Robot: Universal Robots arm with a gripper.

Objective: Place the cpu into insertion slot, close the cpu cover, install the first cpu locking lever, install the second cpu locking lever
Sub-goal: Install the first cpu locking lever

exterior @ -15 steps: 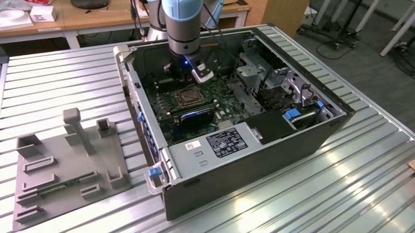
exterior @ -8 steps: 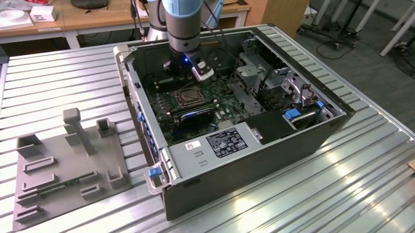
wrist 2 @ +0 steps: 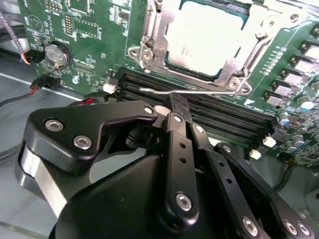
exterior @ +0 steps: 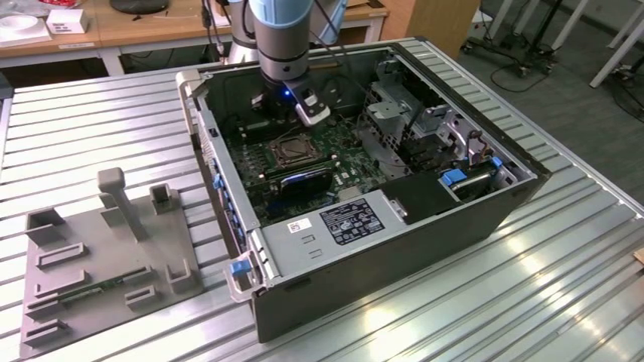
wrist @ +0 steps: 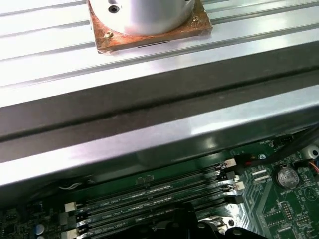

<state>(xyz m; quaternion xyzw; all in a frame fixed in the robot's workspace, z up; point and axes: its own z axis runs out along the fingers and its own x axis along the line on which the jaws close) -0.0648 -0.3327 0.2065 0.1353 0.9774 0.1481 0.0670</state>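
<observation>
Nearest, the gripper (wrist 2: 174, 105) was pinched narrow on a lever (wrist 2: 152, 91) beside the slot (wrist 2: 235, 83). The cpu (wrist 2: 204, 37) sat in it under the lowered cover (wrist 2: 149, 36). Lever locking looked unfinished.

Grey arm (exterior: 285, 53), pale blue band (exterior: 286, 11), black claw (wrist 2: 173, 110), silver screws (wrist 2: 82, 142), blue light (exterior: 286, 94)

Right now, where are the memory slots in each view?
Exterior view: memory slots beside the insertion slot, under the arm.
Second wrist view, between insertion slot and gripper.
First wrist view, along the case wall.
Shared: coin cell battery, both wrist views.
</observation>
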